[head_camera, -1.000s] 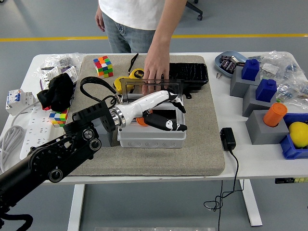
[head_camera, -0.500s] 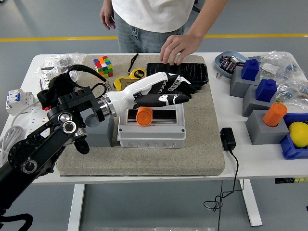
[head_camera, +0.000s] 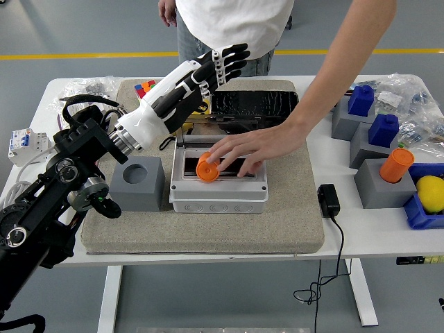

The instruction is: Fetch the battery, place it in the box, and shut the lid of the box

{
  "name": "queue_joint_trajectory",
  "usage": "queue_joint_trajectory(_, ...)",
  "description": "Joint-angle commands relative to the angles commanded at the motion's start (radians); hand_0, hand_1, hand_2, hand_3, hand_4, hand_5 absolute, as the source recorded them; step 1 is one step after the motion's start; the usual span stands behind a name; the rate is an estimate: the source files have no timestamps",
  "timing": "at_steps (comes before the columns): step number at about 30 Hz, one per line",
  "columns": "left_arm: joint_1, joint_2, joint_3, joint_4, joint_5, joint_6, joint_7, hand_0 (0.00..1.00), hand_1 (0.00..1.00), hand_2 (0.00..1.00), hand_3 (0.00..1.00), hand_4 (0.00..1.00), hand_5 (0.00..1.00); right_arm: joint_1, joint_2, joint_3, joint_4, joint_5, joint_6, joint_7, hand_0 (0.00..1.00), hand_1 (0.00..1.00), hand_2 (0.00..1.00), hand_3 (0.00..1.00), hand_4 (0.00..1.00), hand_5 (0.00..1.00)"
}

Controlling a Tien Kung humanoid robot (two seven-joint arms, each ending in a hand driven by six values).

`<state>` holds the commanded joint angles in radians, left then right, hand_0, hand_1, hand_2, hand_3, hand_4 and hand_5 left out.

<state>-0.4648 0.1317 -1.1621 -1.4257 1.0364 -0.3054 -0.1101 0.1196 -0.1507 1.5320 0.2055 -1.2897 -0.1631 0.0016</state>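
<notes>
An orange cylindrical battery [head_camera: 207, 167] lies in the open grey box [head_camera: 218, 198] on the felt mat. The box's clear lid [head_camera: 229, 123] stands up at its back edge. A person's hand [head_camera: 244, 149] reaches into the box from the right, its fingers resting beside and over the battery. My left hand [head_camera: 220, 62] hangs high above the mat's back left, well clear of the box, with its fingers stretched out and holding nothing. My right arm does not show.
A grey block with a round hole [head_camera: 137, 182] stands left of the box. Behind the box lie a black tray [head_camera: 253, 104] and a colour cube [head_camera: 143, 89]. Grey blocks with blue pieces [head_camera: 383, 128] and an orange cylinder [head_camera: 396, 165] stand at the right, and a black adapter [head_camera: 327, 200] lies beside the mat.
My left hand has lifted off the box and swung up and back to the left. The person's hand has moved from the black tray down into the box, onto the battery.
</notes>
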Motion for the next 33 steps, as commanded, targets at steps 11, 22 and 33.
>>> queue_joint_trajectory(11, 0.034, 0.008, -0.067, 0.028, 0.068, 0.041, 0.023, 0.998, 0.998, 0.998, 0.998, 0.998, 0.879, 0.000, 0.000, -0.010, 0.000, 0.001, 0.000, -0.002, 0.846, 0.817, 0.776, 0.815, 0.998, 0.998)
queue_joint_trajectory(22, 0.042, 0.014, -0.079, 0.021, 0.192, 0.074, 0.051, 0.998, 0.998, 0.998, 0.998, 0.998, 0.891, 0.001, 0.001, -0.004, 0.001, 0.000, -0.001, -0.002, 0.846, 0.816, 0.776, 0.815, 0.998, 0.998)
queue_joint_trajectory(33, 0.032, 0.019, -0.097, 0.025, 0.533, 0.137, 0.134, 0.998, 0.998, 0.998, 0.998, 0.998, 0.974, 0.001, 0.003, 0.004, 0.001, -0.001, -0.001, -0.001, 0.846, 0.816, 0.776, 0.815, 0.998, 0.998)
